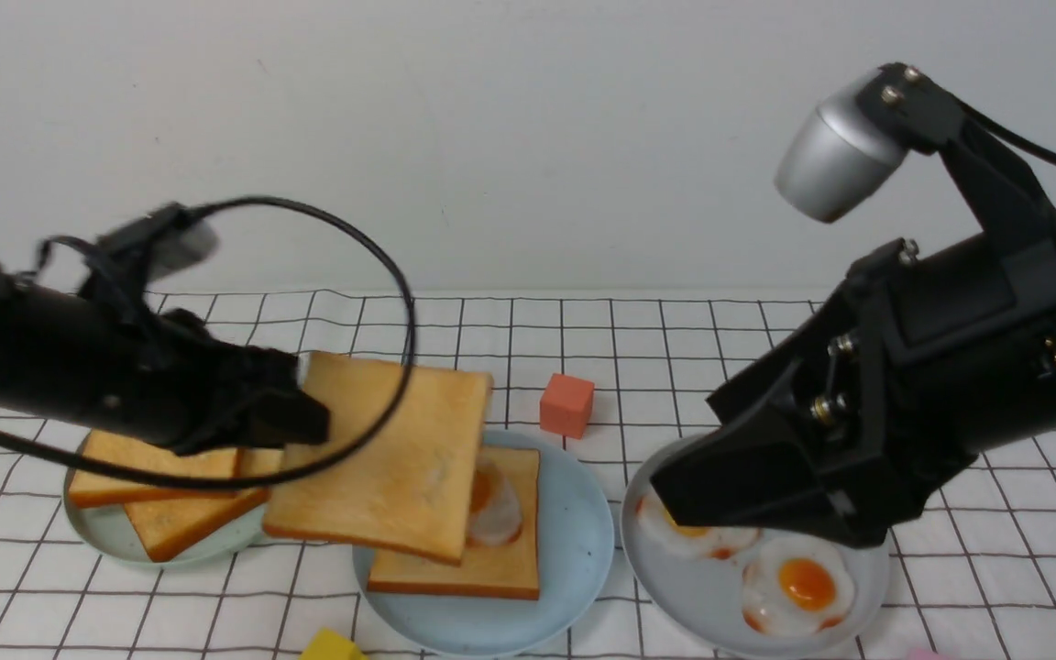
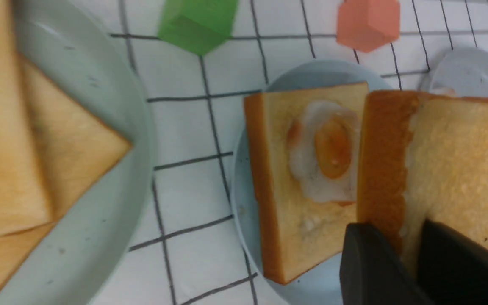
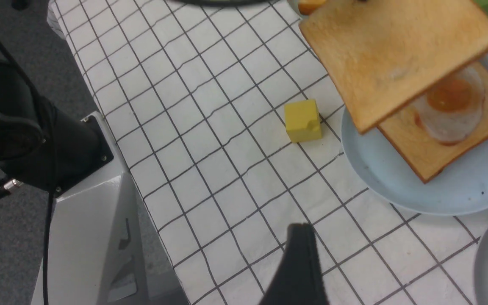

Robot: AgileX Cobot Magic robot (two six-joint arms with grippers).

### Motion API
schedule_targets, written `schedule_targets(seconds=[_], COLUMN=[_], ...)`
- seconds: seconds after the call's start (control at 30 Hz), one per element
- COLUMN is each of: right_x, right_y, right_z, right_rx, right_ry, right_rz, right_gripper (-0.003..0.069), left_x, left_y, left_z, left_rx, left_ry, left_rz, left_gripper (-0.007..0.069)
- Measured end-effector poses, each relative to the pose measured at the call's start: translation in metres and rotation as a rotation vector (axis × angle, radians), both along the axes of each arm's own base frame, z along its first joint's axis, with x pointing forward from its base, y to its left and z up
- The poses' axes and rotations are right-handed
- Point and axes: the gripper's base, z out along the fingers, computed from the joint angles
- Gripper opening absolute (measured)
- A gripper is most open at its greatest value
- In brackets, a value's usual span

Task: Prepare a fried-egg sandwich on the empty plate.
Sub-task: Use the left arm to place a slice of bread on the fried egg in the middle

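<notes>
A pale blue plate [image 1: 583, 541] in the middle holds a toast slice [image 1: 491, 568] with a fried egg [image 1: 496, 504] on top. My left gripper [image 1: 308, 417] is shut on the edge of a second toast slice [image 1: 409, 477]. It hangs tilted in the air, over the plate's left part and part of the egg. In the left wrist view the black fingers [image 2: 371, 262] pinch this held toast [image 2: 460, 161] beside the egg [image 2: 328, 152]. My right gripper [image 1: 720, 495] is open and empty, over a grey plate [image 1: 693, 596] with two fried eggs [image 1: 798, 587].
At the left, a pale green plate [image 1: 102, 536] carries more toast slices [image 1: 125, 472]. An orange-red cube [image 1: 567, 403] sits behind the blue plate, a yellow cube [image 1: 331, 646] near the front edge, and a green cube [image 2: 197, 21] between the plates. The table's edge [image 3: 159, 237] shows in the right wrist view.
</notes>
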Motion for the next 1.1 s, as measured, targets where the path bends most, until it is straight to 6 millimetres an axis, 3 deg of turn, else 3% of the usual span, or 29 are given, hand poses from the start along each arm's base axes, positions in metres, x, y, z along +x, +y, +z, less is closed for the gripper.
schedule_targets(seconds=[0.13,0.37,0.73,0.8,0.87,0.9,0.97,1.0,1.03,1.1], right_x=[0.000,0.000,0.000,0.000,0.000,0.000,0.000,0.000,0.001,0.000], right_y=[0.000,-0.001,-0.001,-0.001,-0.001,-0.001,-0.002,-0.002,-0.002,-0.005], right_z=[0.000,-0.001,-0.001,-0.001,-0.001,-0.001,-0.002,-0.002,-0.002,-0.001], right_rx=[-0.003,-0.009,-0.019,-0.019,-0.019,-0.019,-0.022,-0.022,-0.024,-0.031], right_ry=[0.010,0.007,0.006,0.006,0.006,0.006,0.007,0.007,0.010,0.005], right_rz=[-0.005,-0.005,-0.005,-0.005,-0.005,-0.005,-0.012,-0.012,-0.018,-0.052], right_gripper=[0.0570,0.0570,0.0570,0.0570,0.0567,0.0566,0.0532,0.0532,0.0512,0.0382], left_x=[0.015,0.039,0.043,0.043,0.042,0.042,0.039,0.038,0.036,0.028], left_y=[-0.020,-0.029,-0.030,-0.030,-0.030,-0.029,-0.028,-0.028,-0.028,-0.024], left_z=[-0.028,-0.056,-0.064,-0.064,-0.060,-0.060,-0.049,-0.047,-0.043,-0.025], left_rx=[0.026,0.041,0.033,0.032,0.027,0.026,0.036,0.034,0.042,0.077], left_ry=[0.044,0.090,0.113,0.114,0.112,0.113,0.097,0.097,0.089,0.068], left_rz=[0.011,0.021,0.038,0.039,0.050,0.053,0.048,0.049,0.042,0.026], left_gripper=[0.0147,0.0147,0.0159,0.0209,0.0314,0.0323,0.0444,0.0451,0.0480,0.0547])
